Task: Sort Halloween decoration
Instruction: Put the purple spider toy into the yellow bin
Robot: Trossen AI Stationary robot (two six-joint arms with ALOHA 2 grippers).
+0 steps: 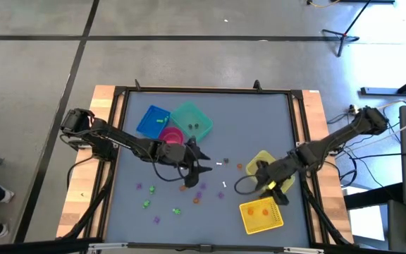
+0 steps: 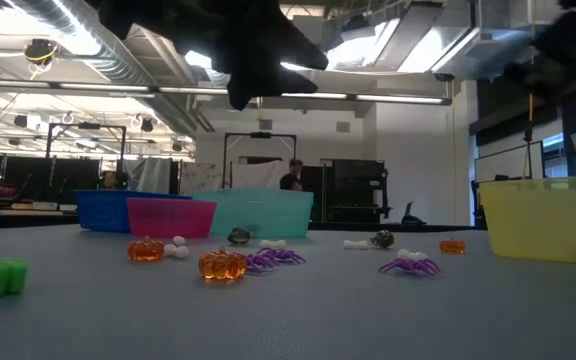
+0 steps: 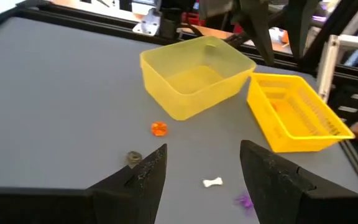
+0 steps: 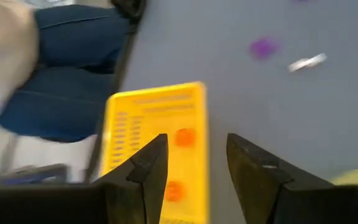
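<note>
The left end effector hangs released and empty above mid-surface, w/ a white bone framed between its fingers in the left wrist view; an orange pumpkin and a dark grey trinket lie just beside. The Halloween decoration is scattered across the near-centre, w/ purple and green pcs to the near left; two orange pcs already sit in the yellow basket at the near right. The right end effector is over that basket, fingers parted, nothing seen held (prob. a drop step). For the left pick, the bone should be centred between the fingers before descent, and the approach kept vertical so neighbours are not nudged. The fingers are best closed across the bone's narrow shaft, not its knobbed ends. For the right arm, the lift should be straight up, clear of the yellow bin just beyond. Blue, teal and pink bins are grouped at the far left.
</note>
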